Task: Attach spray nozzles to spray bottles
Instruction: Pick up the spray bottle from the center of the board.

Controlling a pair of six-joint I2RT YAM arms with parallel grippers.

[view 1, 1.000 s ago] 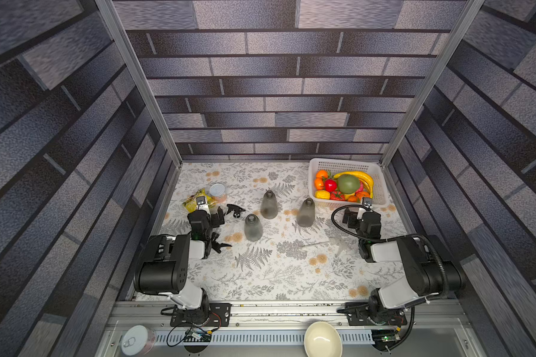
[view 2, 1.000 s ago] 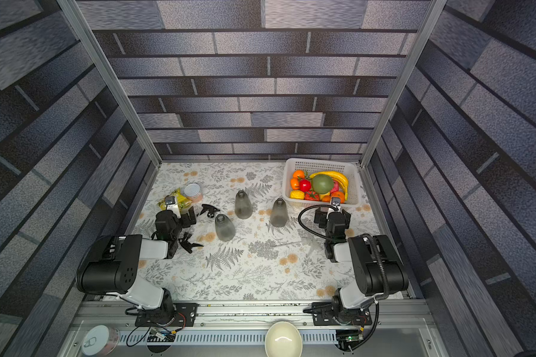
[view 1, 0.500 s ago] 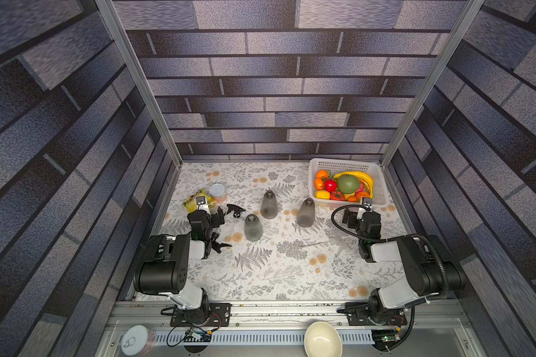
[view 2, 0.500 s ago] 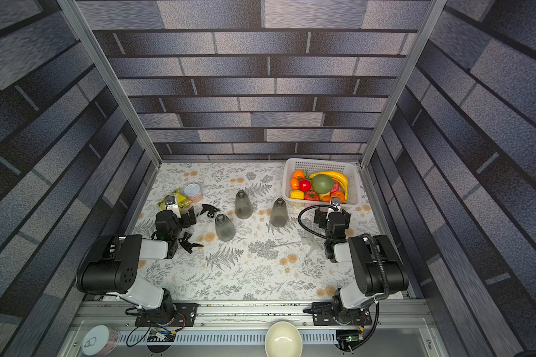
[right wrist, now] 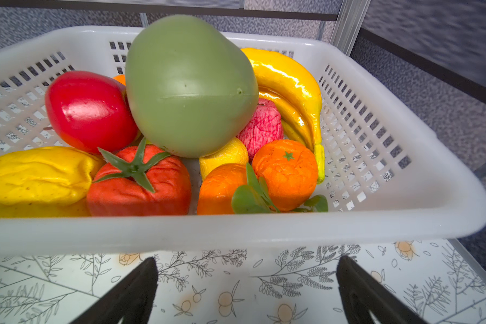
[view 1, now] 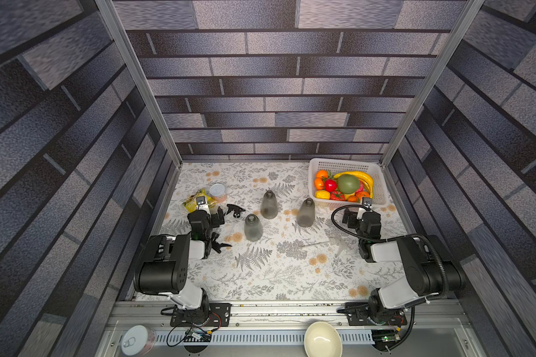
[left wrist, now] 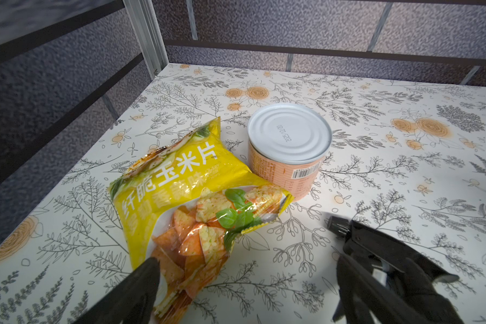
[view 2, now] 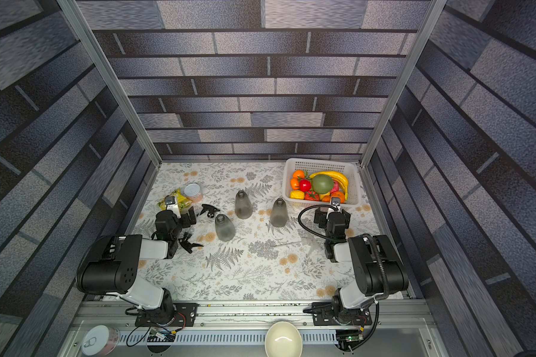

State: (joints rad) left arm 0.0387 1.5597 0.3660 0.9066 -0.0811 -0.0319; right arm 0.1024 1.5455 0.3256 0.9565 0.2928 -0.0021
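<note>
3 spray bottles [view 1: 269, 205] stand upright mid-bench [view 1: 260, 278], necks bare. 3 spray nozzles lie loose on the bench: black nozzle [left wrist: 376, 249] just beside a left hand [left wrist: 246, 263] finger, another black one [view 1: 220, 245] by the left arm, white nozzle [view 1: 338, 242] near the right arm. Both hands are released and hold nothing. Left faces snack bag [left wrist: 180, 179] and can [left wrist: 288, 131]. Right hand [right wrist: 247, 263] faces fruit basket [right wrist: 236, 230].

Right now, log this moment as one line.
left claw: open, empty | right claw: open, empty | spray bottles: three upright, necks bare | spray nozzles: three lying loose | progress: none attached
</note>
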